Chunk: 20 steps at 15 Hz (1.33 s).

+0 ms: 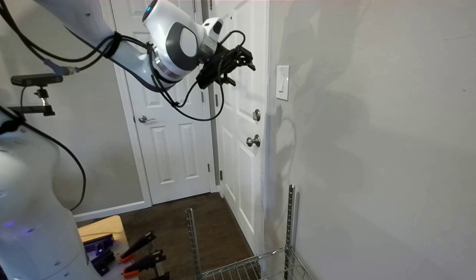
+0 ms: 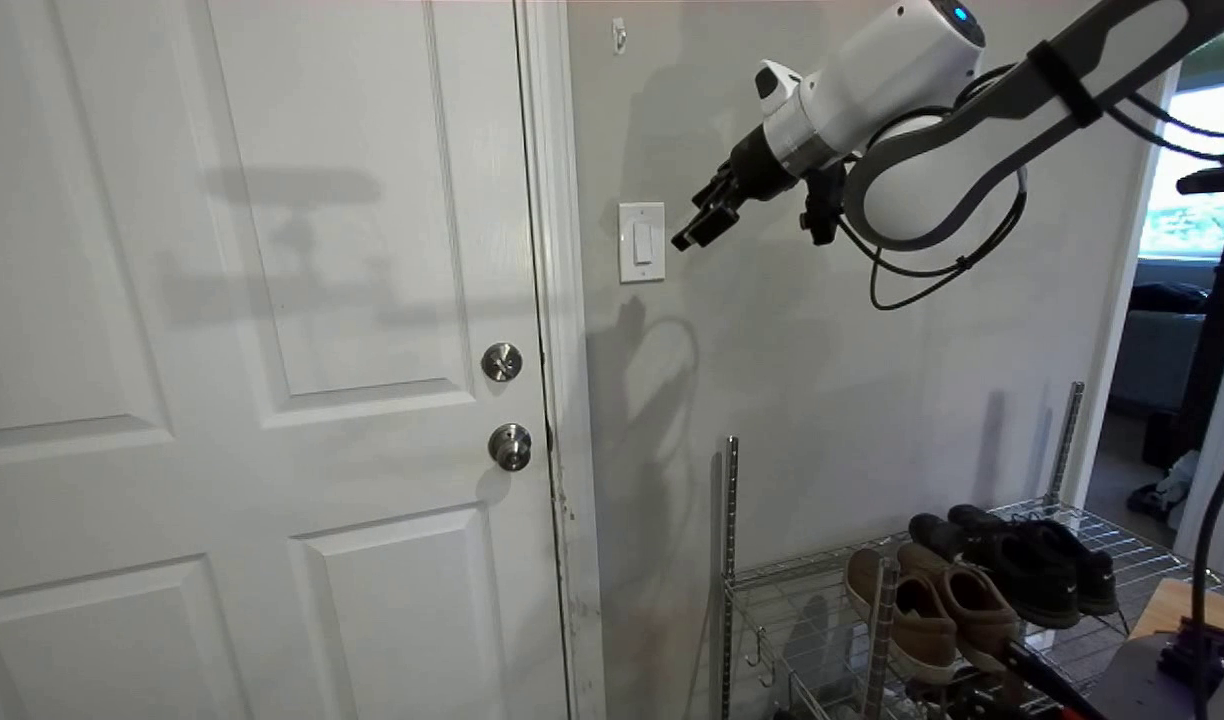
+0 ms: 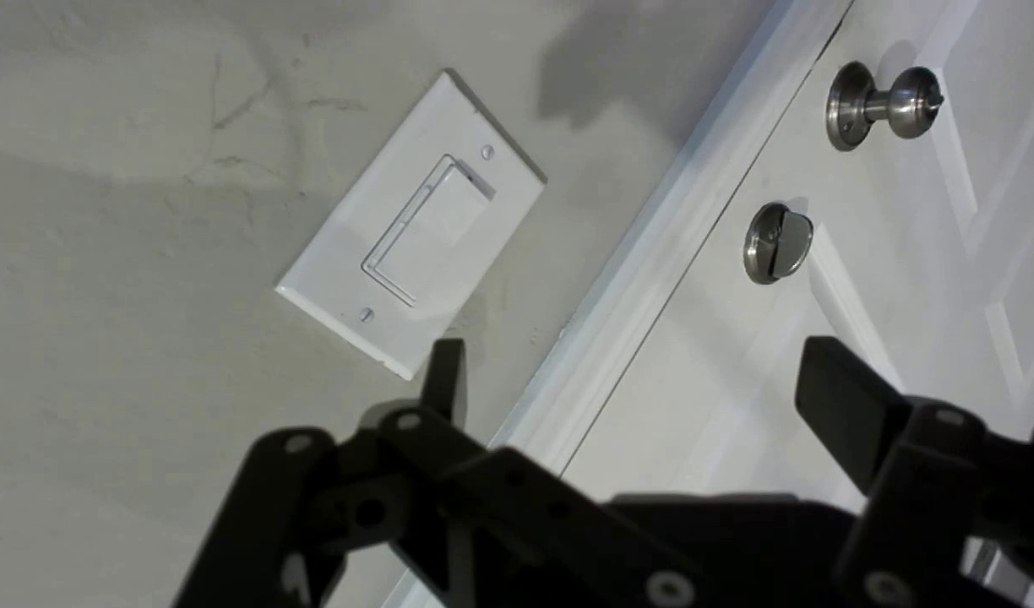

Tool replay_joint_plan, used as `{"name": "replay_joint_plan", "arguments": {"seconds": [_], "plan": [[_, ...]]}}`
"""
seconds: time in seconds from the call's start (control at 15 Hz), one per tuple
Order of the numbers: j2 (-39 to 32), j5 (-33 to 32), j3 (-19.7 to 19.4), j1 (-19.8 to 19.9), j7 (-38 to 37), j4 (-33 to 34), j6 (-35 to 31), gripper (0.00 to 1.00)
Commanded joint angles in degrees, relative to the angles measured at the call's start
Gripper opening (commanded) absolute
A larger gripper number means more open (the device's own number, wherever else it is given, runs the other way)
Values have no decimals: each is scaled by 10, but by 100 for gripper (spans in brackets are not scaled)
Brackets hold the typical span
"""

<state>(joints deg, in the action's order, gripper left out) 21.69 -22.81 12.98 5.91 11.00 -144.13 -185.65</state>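
- While its 2 fingers (image 3: 439, 380) stand wide apart with nothing between them, the gripper (image 3: 639, 393) hangs near the light switch (image 3: 428, 232), not touching it.
- The switch, on the grey wall (image 3: 145, 338), is a white rectangular plate (image 3: 340, 266) with 2 screws (image 3: 487, 152) and a raised paddle (image 3: 445, 219).
- A strip of wall parts the plate from the door trim (image 3: 656, 253); knob (image 3: 912, 102) and deadbolt (image 3: 779, 243) stand beyond.
- Well below the switch, a metal post (image 2: 731, 510) rises beside the wall.
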Motion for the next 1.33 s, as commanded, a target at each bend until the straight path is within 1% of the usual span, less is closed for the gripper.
{"name": "replay_joint_plan", "arguments": {"seconds": [0.0, 0.33, 0.67, 0.73, 1.27], "plan": [[-29, -4, 13, 13, 3, 35, 29, 100], [-62, -11, 29, 31, -3, 73, 48, 100], [-79, -10, 48, 54, -9, 100, 63, 100], [-72, -2, 34, 39, 0, 84, 43, 100], [-78, -2, 40, 45, 0, 91, 50, 100]]}}
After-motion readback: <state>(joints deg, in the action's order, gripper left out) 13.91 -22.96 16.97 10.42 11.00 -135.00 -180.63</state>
